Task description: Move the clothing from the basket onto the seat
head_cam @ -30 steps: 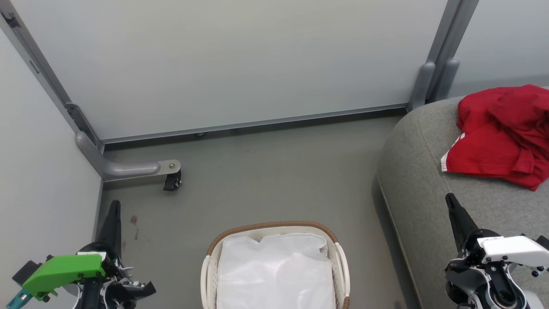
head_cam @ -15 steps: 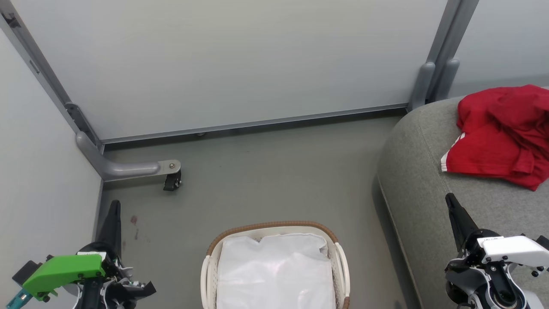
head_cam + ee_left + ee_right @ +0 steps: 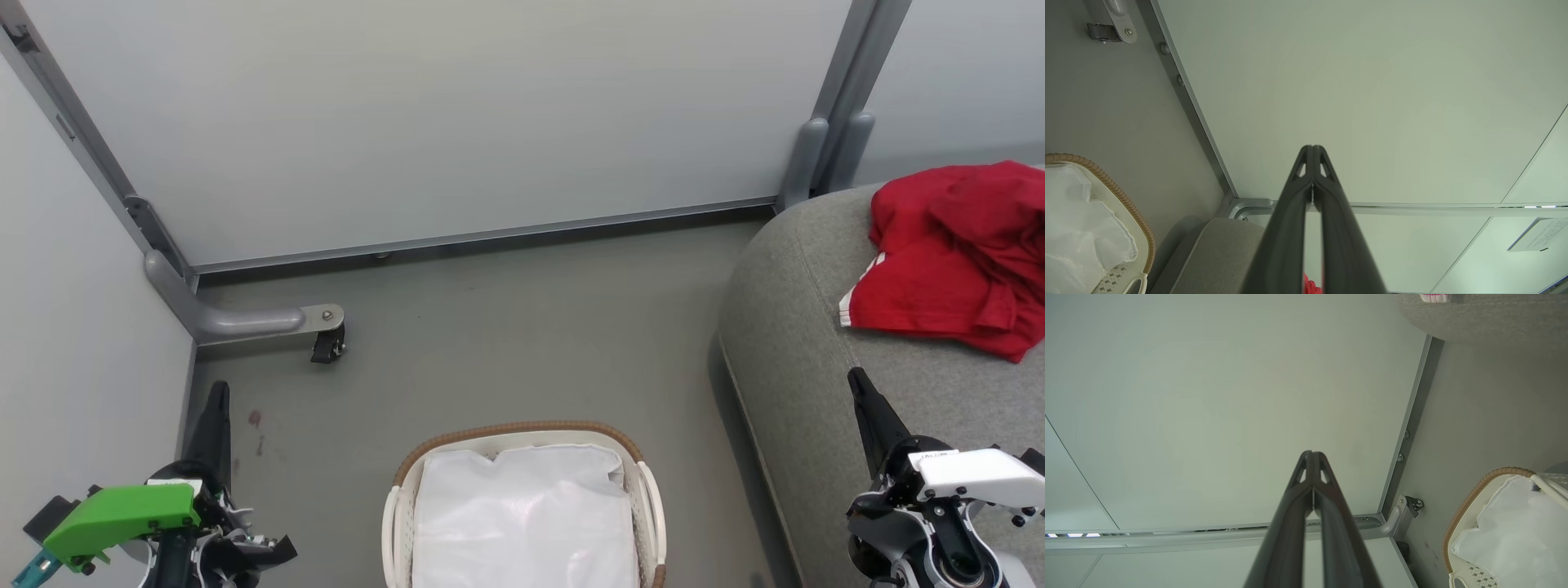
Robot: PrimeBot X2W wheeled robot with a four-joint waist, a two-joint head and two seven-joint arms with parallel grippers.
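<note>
The left tool [image 3: 217,392] is clenched on nothing, high over the floor [image 3: 506,327] just left of the basket [image 3: 514,428]. The right tool [image 3: 857,380] is clenched and empty too, its tip over the near edge of the seat [image 3: 808,376]. In the part of the basket that shows, there is just the white liner [image 3: 522,514] and no red. The clothing [image 3: 955,253] lies in a crumpled red heap on the seat, at its far right, well apart from both tools, with a white-striped hem turned toward the basket. So the move looks done. The cloth should be light, soft and limp. It would sag from any grip, so a raised fold atop the heap is the best place to pinch.
</note>
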